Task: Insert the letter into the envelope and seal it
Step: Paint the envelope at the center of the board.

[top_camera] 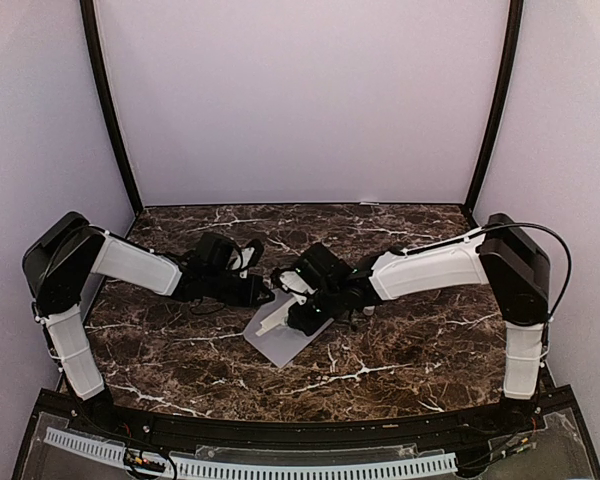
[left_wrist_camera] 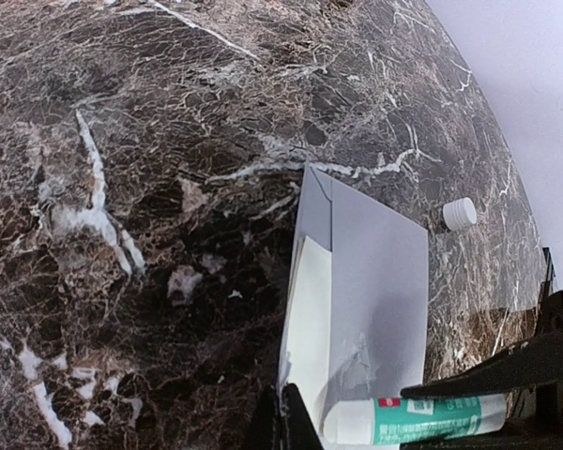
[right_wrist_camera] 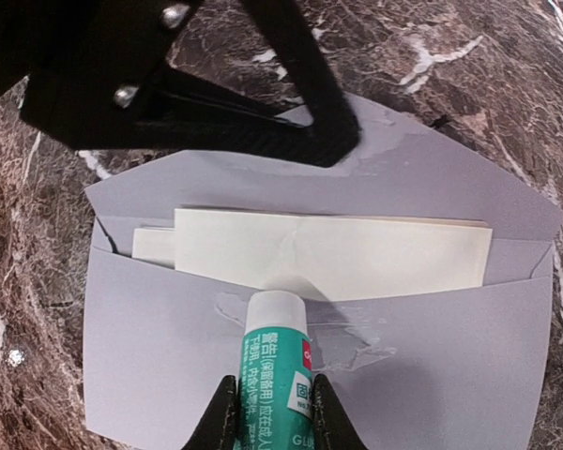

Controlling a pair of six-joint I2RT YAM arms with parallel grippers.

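Two sets of jaws share one job on the dark brown marble-patterned table (right_wrist_camera: pixel 19 281). The right jaws are narrowed around a white-and-green plastic glue tube (right_wrist_camera: pixel 277 361). Its white tip presses down just ahead of them onto the plain pale grey-lavender paper envelope (right_wrist_camera: pixel 450 375), at the pocket's mouth, where a wet, shiny smear (right_wrist_camera: pixel 357 354) shows. The folded cream paper letter (right_wrist_camera: pixel 357 253) sits partly inside the pocket, its upper part showing beyond the tube's tip. The left jaws are fully closed on nothing. Their tips appear to rest on the open triangular flap (right_wrist_camera: pixel 450 187), probably pinning the envelope so the tube cannot drag it. A small round white cap (left_wrist_camera: pixel 460 214) stands far ahead of the left jaws, just beside the envelope's corner. The flap is not yet folded.
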